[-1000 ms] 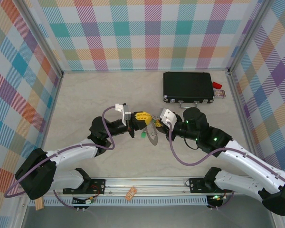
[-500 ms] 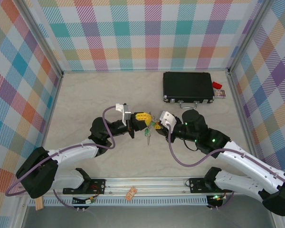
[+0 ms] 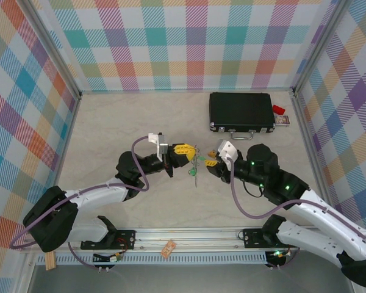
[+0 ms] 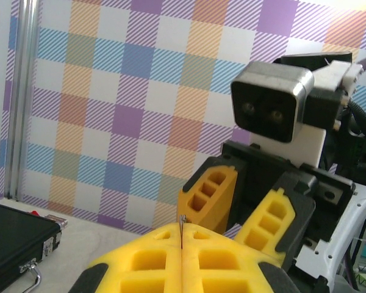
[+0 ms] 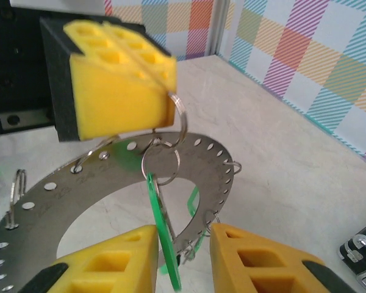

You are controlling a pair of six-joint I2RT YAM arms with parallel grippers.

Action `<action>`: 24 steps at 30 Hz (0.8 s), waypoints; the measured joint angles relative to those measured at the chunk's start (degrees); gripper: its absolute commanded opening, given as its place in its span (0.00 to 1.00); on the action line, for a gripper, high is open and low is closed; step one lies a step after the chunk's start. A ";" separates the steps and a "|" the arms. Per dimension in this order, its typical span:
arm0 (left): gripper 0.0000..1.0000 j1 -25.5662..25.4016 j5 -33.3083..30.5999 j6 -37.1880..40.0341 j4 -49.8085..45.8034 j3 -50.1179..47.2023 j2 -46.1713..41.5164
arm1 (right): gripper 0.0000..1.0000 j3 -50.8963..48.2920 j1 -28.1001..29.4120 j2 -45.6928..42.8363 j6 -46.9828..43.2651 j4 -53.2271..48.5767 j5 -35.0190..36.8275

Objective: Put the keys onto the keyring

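While the left gripper kept its yellow pads pressed flat together, a thin metal sliver stood pinched in their seam. The keyring hung tilted from their tip, its holed band curving below them. A wire loop stuck out at the pads' corner. One green key dangled edge-on just past that tip, inside the gap of the right gripper. Its jaws stood narrowly apart, one on either side of the key. Whether the band's lower edge touched them could not be told. Bare table lay open around both grippers. A black case sat well behind the right jaws.
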 measured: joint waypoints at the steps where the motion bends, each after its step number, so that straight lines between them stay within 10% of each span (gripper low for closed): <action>1: 0.00 0.00 0.00 0.00 0.07 0.00 0.11 | 0.28 0.00 -0.48 -0.20 0.63 0.07 -0.55; 24: 0.00 0.00 0.50 -0.63 0.20 -0.07 0.33 | 0.23 3.96 -10.03 8.26 9.88 5.38 -24.26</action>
